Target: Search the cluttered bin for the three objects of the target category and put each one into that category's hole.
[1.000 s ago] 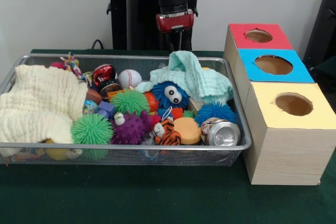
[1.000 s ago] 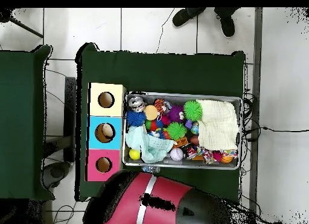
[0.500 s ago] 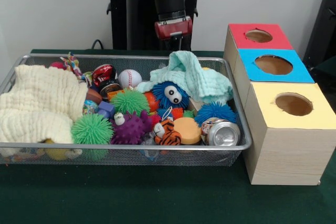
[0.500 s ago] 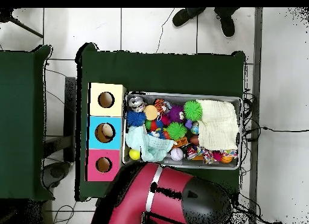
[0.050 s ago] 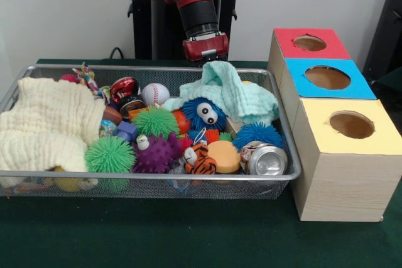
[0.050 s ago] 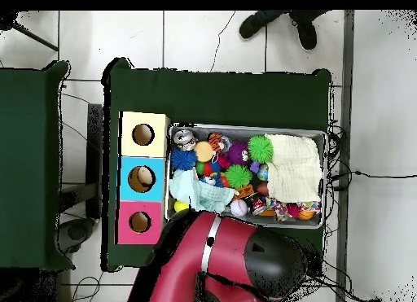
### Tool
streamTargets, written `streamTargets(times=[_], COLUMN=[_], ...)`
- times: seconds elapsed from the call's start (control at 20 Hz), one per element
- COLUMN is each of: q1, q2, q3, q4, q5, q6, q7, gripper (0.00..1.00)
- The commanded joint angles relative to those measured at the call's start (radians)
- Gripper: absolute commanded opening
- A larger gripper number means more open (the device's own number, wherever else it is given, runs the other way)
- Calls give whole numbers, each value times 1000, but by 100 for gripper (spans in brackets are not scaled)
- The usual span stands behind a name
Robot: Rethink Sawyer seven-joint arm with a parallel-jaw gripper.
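Observation:
The wire bin (image 5: 286, 155) holds a jumble of toys. A mint cloth (image 5: 233, 95) lies at its far right, with a blue fuzzy ball with eyes (image 5: 204, 114) just in front of it. A baseball (image 5: 154, 94), green spiky balls (image 5: 154, 121), a purple spiky ball (image 5: 157, 153), a tiger toy (image 5: 200, 160), an orange disc (image 5: 224, 155) and a can (image 5: 266, 160) lie around it. My gripper (image 5: 206, 59) hangs at the bin's far rim, just behind the mint cloth. In the overhead view the arm (image 6: 220, 262) hides it.
Right of the bin stand three boxes with round holes: red (image 5: 309, 42), blue (image 5: 327, 78) and yellow (image 5: 350, 125). A cream cloth (image 5: 47, 123) fills the bin's left end. A person's shoes (image 6: 277, 22) show beyond the table in the overhead view.
The arm has swung in and come down toward the bin's far rim. In the overhead view it now covers the bin's lower left corner.

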Motion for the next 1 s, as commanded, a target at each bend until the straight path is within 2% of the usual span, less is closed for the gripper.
streamTargets(times=[0.05, 1.0], q1=[7, 68], q2=[179, 219], q3=[49, 21], q4=[-232, -237], q5=[90, 188], q6=[99, 50], q7=[64, 74], gripper=[100, 100])
